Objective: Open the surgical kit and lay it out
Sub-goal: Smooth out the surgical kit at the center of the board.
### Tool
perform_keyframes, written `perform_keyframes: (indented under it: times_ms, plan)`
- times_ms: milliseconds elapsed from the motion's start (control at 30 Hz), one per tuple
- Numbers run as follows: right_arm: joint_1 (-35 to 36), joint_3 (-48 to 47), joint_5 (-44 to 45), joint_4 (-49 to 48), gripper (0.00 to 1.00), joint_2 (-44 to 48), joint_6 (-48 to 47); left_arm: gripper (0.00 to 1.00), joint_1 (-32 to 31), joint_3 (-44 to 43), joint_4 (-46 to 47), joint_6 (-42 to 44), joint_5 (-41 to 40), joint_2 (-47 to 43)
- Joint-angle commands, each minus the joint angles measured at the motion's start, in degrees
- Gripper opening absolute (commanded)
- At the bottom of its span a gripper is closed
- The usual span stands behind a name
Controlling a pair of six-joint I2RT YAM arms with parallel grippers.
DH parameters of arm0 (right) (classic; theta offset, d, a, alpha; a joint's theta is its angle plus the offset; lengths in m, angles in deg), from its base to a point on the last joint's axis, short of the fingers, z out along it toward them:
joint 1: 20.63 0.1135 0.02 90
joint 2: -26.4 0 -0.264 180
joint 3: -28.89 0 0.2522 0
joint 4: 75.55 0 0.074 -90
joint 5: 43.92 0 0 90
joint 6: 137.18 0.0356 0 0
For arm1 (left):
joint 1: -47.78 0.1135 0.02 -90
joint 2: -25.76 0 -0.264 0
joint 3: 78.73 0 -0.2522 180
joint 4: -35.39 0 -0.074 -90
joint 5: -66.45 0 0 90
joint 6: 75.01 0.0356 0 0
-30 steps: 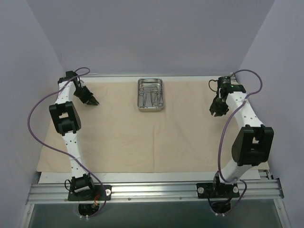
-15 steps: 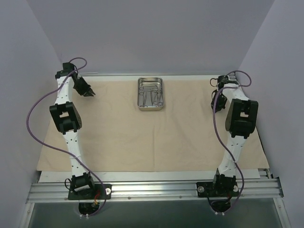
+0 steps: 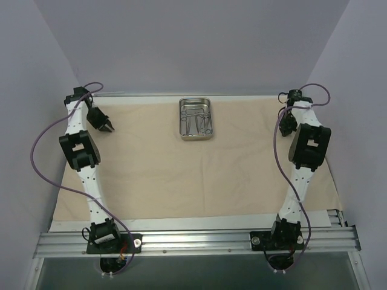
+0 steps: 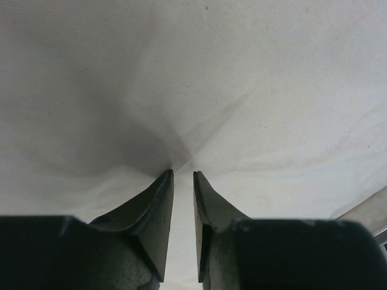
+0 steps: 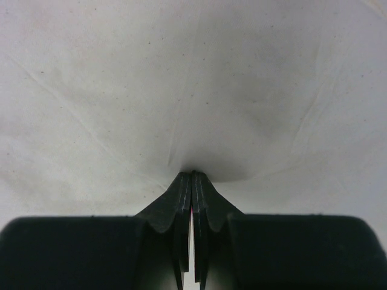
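The beige cloth wrap (image 3: 181,175) lies spread flat over the table. The small steel tray (image 3: 181,119) stands on it at the back centre, with thin metal instruments (image 3: 197,121) inside. My left gripper (image 3: 107,128) is at the cloth's far left part. In the left wrist view its jaws (image 4: 181,172) stand narrowly apart, with nothing between them. My right gripper (image 3: 286,128) is at the far right part. In the right wrist view it (image 5: 192,173) is shut on a pinch of cloth (image 5: 181,78), with creases running to the tips.
Grey walls close in the table on the left, back and right. A metal rail (image 3: 199,241) with both arm bases runs along the near edge. A strip of bare table (image 3: 335,217) shows at the cloth's near right corner.
Both grippers moved outward, toward the side walls, and the right arm drew up further back. The cloth and the tray on it shifted slightly to the right.
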Motion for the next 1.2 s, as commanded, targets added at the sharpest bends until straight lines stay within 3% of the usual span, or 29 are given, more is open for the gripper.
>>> perform_keyframes:
  times_ms: [0, 200, 500, 767, 1167]
  plan:
    - [1.58, -2.06, -2.95, 2.53, 0.0, 2.83, 1.46, 0.29, 0.95, -0.01, -0.54, 1.9, -4.47, -6.34]
    - [9.75, 7.24, -11.12, -0.27, 0.1, 13.03, 4.11, 0.3, -0.01, 0.87, -0.46, 1.47, -6.32, -10.73]
    - [11.96, 19.38, -18.17, -4.41, 0.09, 15.87, 7.62, 0.3, -3.27, 11.85, 3.23, 0.5, -3.59, -8.56]
    - [15.83, 24.75, -18.52, -6.26, 0.06, 12.79, 8.33, 0.29, -1.34, -2.55, -3.7, 0.94, -5.97, 3.57]
    - [21.55, 25.72, -16.33, -5.11, 0.05, 11.56, 10.18, 0.29, 3.41, -2.91, -3.8, 1.55, -3.43, 5.7]
